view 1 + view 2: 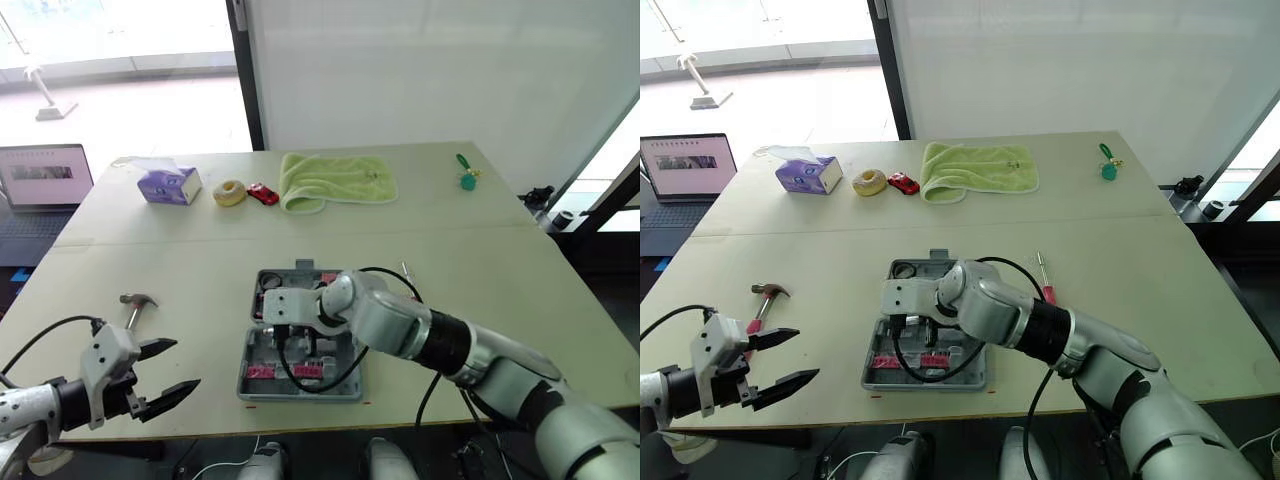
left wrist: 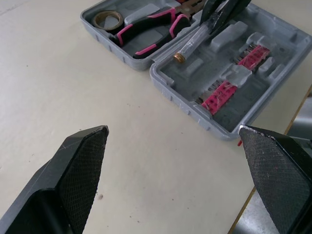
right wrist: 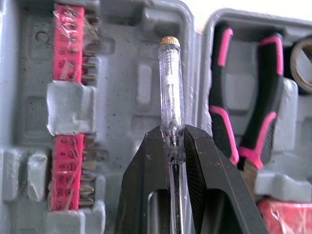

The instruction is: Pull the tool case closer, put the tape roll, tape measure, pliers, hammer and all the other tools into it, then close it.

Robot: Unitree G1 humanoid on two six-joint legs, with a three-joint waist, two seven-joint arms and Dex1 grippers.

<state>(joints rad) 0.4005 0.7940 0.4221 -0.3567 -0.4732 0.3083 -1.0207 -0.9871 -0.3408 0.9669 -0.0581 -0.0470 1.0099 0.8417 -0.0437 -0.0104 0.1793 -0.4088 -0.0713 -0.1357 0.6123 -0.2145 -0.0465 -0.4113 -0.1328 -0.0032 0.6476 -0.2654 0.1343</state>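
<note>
The grey tool case (image 1: 246,382) lies open near the table's front edge. In its far half are the pink-and-black pliers (image 2: 151,31) and a tape roll (image 2: 108,18). Its near half holds pink bit strips (image 3: 68,44). My right gripper (image 3: 178,134) hovers over the case, shut on the shaft of a clear-handled screwdriver (image 3: 171,78). The hammer (image 1: 138,305) lies on the table left of the case. Just in front of it my left gripper (image 1: 183,366) is open and holds nothing. A red-handled screwdriver (image 1: 1043,280) lies right of the case.
Along the far side of the table are a purple tissue box (image 1: 168,185), a yellow ring (image 1: 230,192), a red toy car (image 1: 263,193), a green towel (image 1: 335,180) and a small green object (image 1: 466,178). A laptop (image 1: 40,178) stands beyond the left edge.
</note>
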